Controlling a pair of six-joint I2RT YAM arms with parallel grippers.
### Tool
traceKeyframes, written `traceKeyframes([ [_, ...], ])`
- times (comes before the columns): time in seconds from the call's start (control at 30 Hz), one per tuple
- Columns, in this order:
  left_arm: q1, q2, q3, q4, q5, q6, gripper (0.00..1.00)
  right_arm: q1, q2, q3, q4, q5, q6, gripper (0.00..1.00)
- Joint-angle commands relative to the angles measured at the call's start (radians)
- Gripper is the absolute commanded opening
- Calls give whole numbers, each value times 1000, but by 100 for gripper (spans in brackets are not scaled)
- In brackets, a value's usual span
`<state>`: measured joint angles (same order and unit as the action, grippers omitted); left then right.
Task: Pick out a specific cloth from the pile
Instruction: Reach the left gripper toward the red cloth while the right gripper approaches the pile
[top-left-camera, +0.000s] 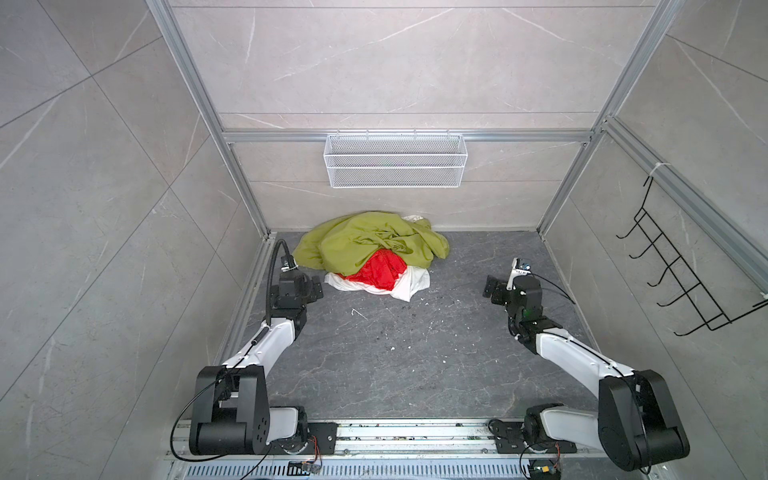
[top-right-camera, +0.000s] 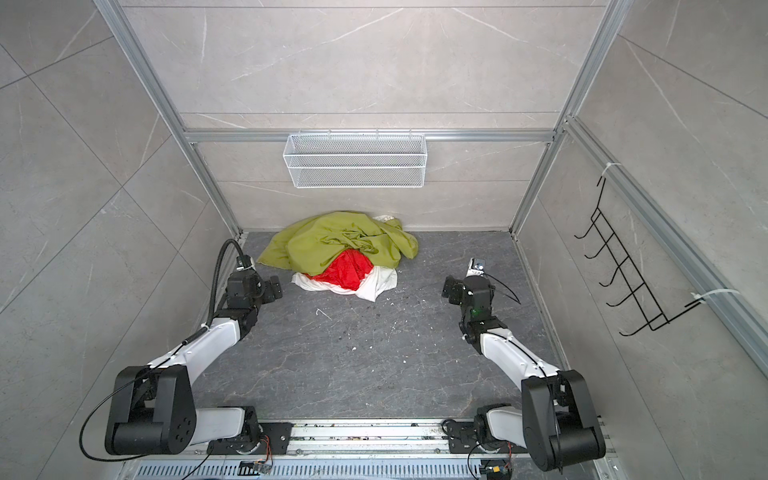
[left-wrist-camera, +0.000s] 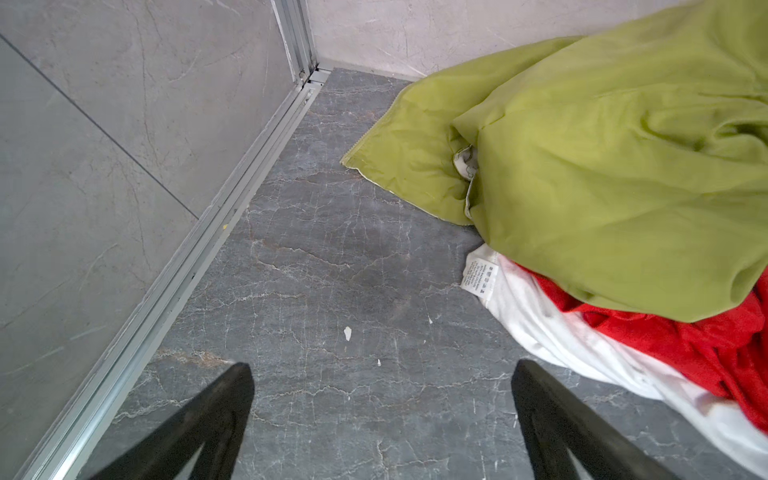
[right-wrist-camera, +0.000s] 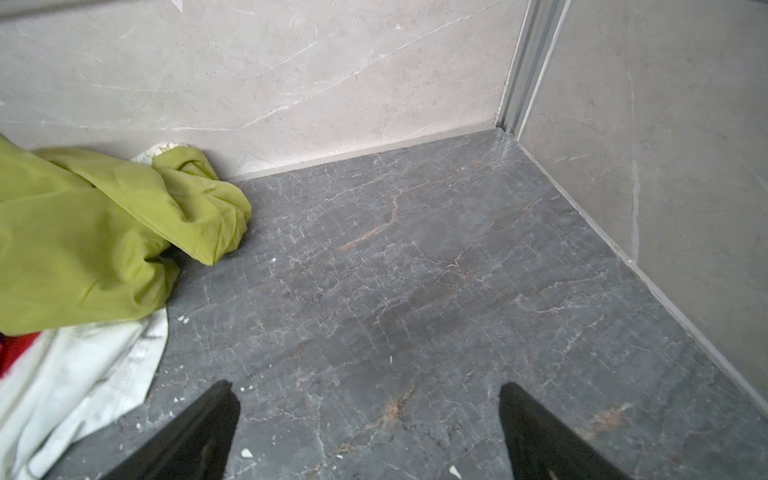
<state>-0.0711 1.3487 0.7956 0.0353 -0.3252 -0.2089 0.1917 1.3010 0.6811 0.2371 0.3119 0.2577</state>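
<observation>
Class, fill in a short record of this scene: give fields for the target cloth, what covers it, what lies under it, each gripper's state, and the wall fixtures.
target: red cloth, in the pile near the back wall
above it: olive-green cloth overlaps its far edge
under it: white cloth, spread on the floor
left gripper: open, empty, just beside the pile
right gripper: open, empty, apart from the pile
wall fixtures: white mesh basket on the back wall; black hook rack on the right wall
</observation>
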Motion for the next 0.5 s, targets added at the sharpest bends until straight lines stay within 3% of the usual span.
traceKeyframes([
  [0.0,-24,49,138,-225,-75,-124,100,51,33,78,-195,99,100,100],
  [0.13,-98,87,207,-280,-113,-129,100,103,48,111,-208,122,104,100],
  [0.47,-323,207,334,-358,-75,-159,100,189,111,175,-232,91,95,100],
])
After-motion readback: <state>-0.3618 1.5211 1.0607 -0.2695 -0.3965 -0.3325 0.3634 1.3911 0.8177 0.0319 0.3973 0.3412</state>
